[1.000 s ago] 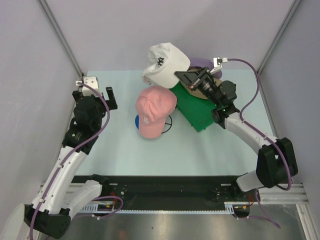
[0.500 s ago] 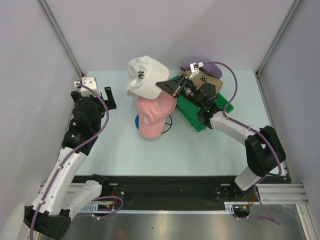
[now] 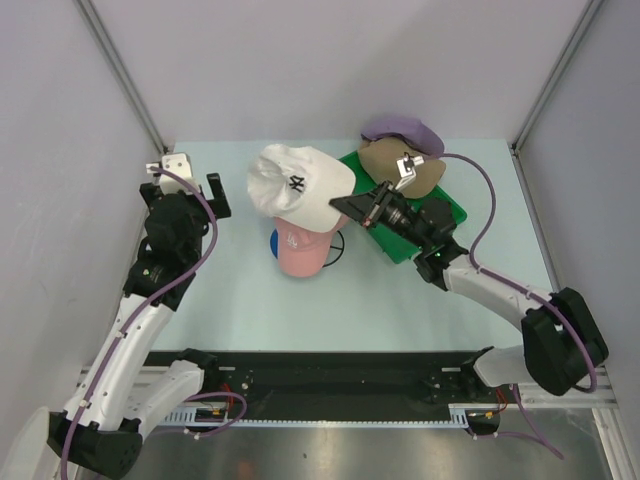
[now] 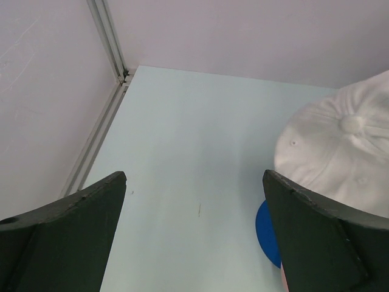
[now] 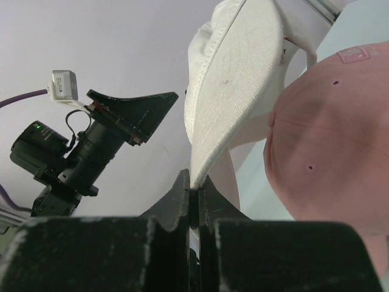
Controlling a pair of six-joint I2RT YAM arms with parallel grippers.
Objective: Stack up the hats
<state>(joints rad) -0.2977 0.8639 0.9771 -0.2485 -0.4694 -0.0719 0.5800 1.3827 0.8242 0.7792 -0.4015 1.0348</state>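
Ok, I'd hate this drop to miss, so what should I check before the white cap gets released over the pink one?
1. Right tool shut on the brim of the white fabric baseball cap: ok.
2. White cap over the pink fabric baseball cap: ok, overlapping from above.
3. White cap level: not ok, tilted.
4. White cap touching pink cap: cannot tell.
5. Left tool clear of both: ok, open, off left.

Tilted white cap (image 3: 298, 187) over pink cap (image 3: 302, 252), blue disc (image 3: 273, 241) peeking beneath, tan cap (image 3: 385, 160) touching lavender cap (image 3: 400, 128)
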